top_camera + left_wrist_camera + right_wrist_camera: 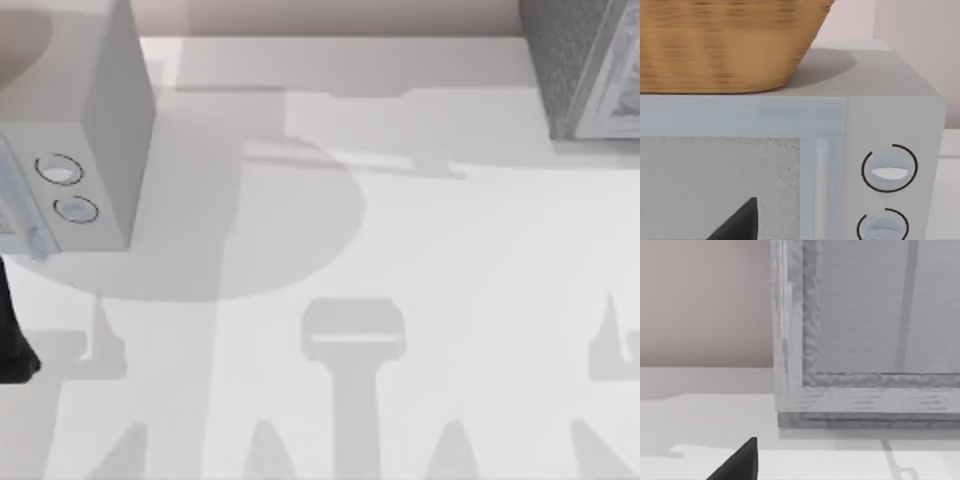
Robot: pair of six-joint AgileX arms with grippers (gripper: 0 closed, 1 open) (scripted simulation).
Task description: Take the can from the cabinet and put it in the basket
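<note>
The cabinet (585,70) is a dark-grey speckled box at the table's far right corner. Its pale framed front panel (865,315) faces my right gripper (740,462), whose dark tip is low in the right wrist view, a short way in front of the panel. The can is hidden. A woven tan basket (725,45) stands on top of a white box. My left gripper (740,222) shows as a dark tip close to that box's front window. Part of my left arm (15,340) is at the left edge of the table.
The smooth white box (100,120) with two round dials (889,167) takes up the far left of the white table (400,300). A pale pink wall runs behind the table's back edge. Open table surface lies between the two boxes.
</note>
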